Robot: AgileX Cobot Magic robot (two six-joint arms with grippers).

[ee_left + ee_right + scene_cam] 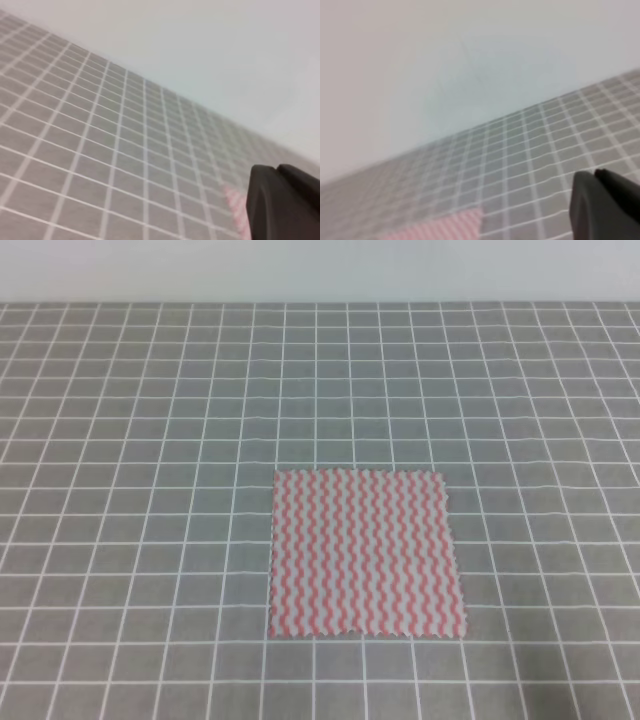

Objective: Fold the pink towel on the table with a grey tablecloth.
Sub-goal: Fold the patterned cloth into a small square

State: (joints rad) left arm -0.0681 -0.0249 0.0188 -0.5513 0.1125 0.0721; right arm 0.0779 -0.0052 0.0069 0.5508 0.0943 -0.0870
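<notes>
The grey gridded bench (pixel 120 440) spreads wide, and the pink towel (pixel 366 552) lies flat on it, unfolded, toward its near edge. Each wrist view shows only a dark corner of left tool (pixel 282 202) and right tool (pixel 605 202) (grip unreadable). Best pinch two neighbouring corners together, lifting evenly.

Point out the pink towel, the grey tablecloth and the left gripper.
pink towel (pixel 366 552), exterior high view, middle of the flat cloth.
grey tablecloth (pixel 140 440), exterior high view, bare gridded area left of the towel.
left gripper (pixel 280 205), left wrist view, dark finger at the lower right corner.
</notes>
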